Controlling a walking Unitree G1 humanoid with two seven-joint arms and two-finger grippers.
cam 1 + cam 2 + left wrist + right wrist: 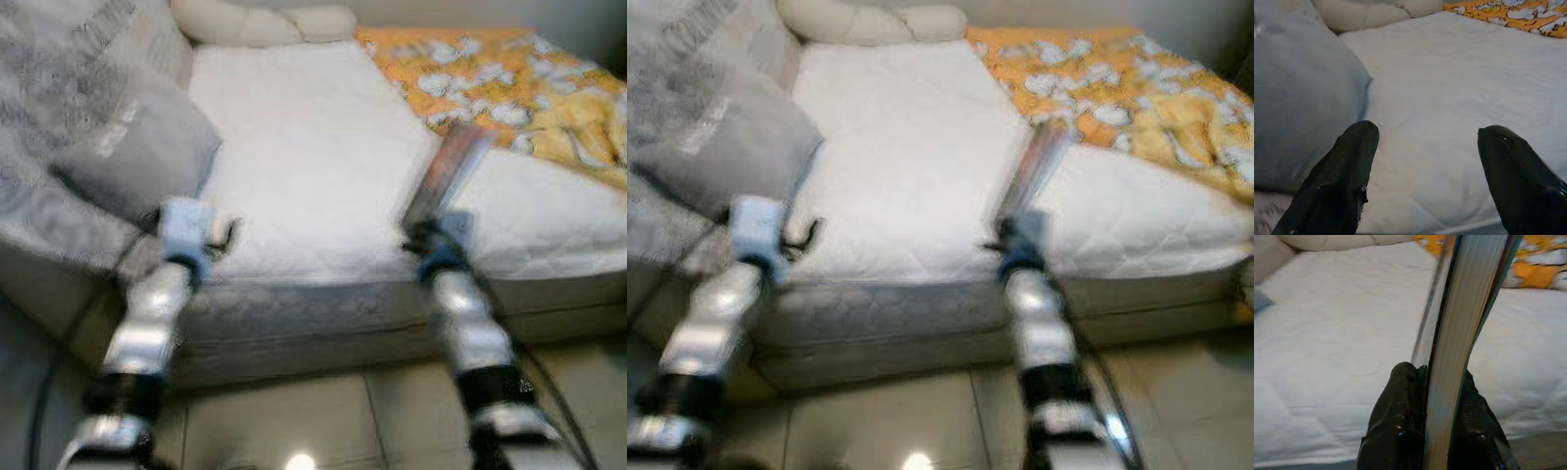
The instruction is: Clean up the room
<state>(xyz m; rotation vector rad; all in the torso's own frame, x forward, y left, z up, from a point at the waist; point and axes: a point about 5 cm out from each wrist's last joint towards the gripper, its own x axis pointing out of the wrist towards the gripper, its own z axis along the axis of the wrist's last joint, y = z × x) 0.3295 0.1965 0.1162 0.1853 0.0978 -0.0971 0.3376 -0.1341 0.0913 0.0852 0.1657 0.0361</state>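
My right gripper [1435, 382] is shut on a book [1469, 313], held edge-on and upright over the front part of the white mattress [313, 147]; the book [448, 174] looks blurred in the eye views. My left gripper [1427, 142] is open with nothing between its fingers, hovering above the mattress's front left edge, beside a grey pillow [137, 147]. Both silver arms reach forward from the floor side of the bed.
An orange cartoon-patterned blanket [509, 83] is bunched on the bed's right side. A cream bolster [260, 20] lies at the head. A patterned grey cushion [59, 78] leans at the left. Tiled floor [323, 411] runs in front of the bed.
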